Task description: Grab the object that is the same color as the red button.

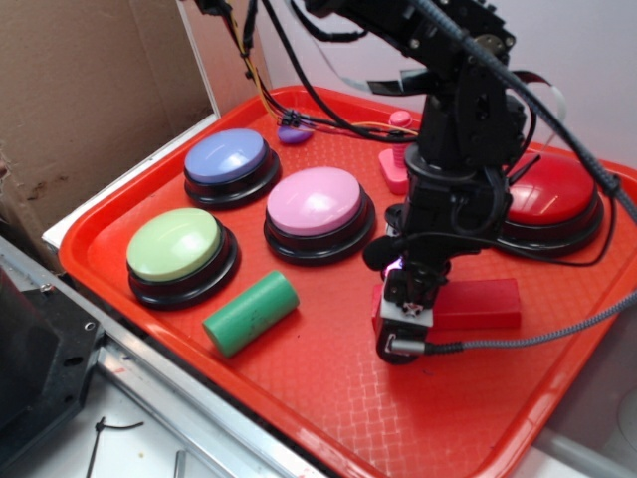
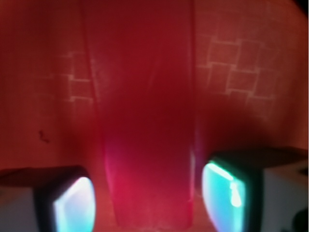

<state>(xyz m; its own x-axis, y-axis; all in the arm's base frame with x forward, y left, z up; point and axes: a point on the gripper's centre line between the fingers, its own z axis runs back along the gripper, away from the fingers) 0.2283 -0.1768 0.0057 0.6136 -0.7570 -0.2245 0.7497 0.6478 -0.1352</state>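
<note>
1. Two fingers (image 2: 72,205) of the gripper (image 2: 149,203) straddle the red block (image 2: 142,121), spread just wider than it, not squeezing.
2. Block lies flat on the tray (image 1: 328,398), near the red button (image 1: 557,194).

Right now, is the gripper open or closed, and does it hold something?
Gripper: open, its fingers astride the red block, small gaps on both sides; nothing gripped yet.

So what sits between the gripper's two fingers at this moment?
The red block. In the wrist view it runs straight down the gap, a finger on either side, with slivers of red tray showing beside it; contact isn't clear.
</note>
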